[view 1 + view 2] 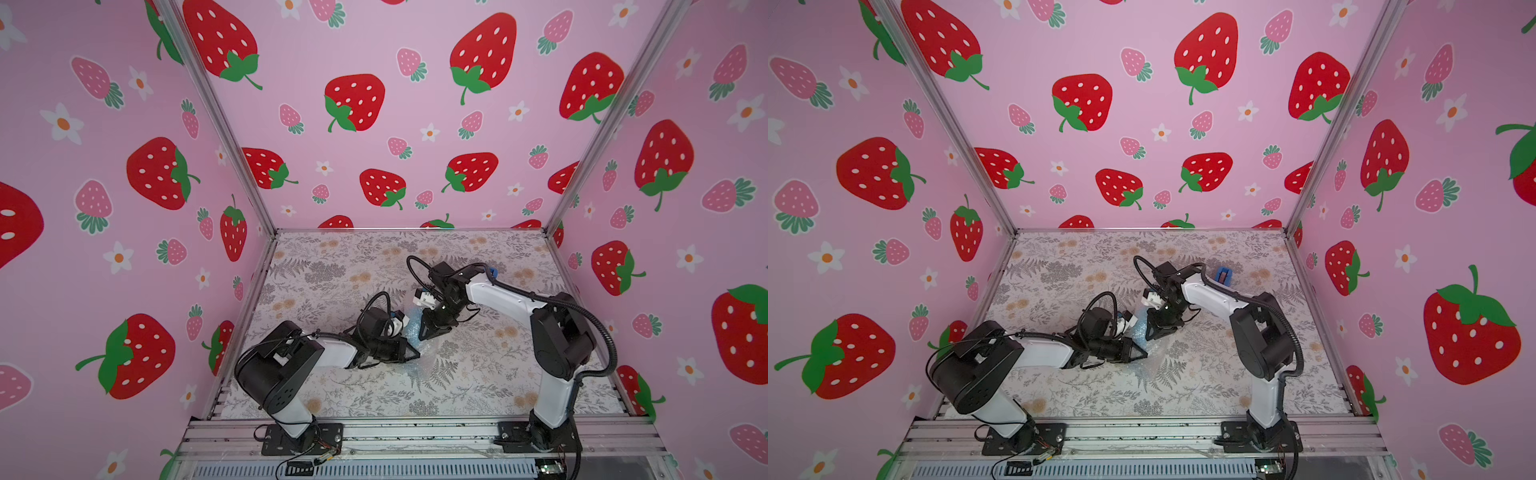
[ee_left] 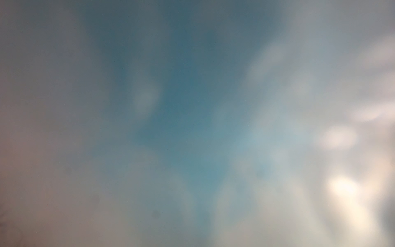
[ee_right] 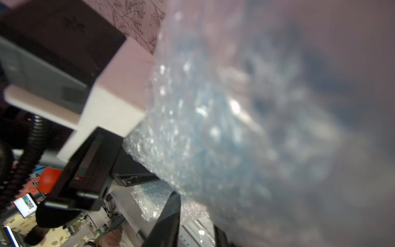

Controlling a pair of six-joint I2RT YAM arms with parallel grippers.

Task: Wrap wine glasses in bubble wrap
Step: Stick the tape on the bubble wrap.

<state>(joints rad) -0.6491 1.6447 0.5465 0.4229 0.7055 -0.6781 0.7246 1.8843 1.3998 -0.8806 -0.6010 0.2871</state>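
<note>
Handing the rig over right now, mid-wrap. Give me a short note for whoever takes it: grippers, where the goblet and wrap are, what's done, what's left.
Left gripper: jaws closed, apparently pinching the bubble wrap; its wrist view is all blur.
Right gripper: jaws apart at the bundle, no clear grip.
Goblet: on the table between the grippers, showing blue through the wrap; its pose cannot be told.
Tape dispenser: far side, behind the right arm, untouched.
Done: wrap bunched over the goblet.
Left: probably closing the loose wrap that lies on the table, then securing it.
</note>
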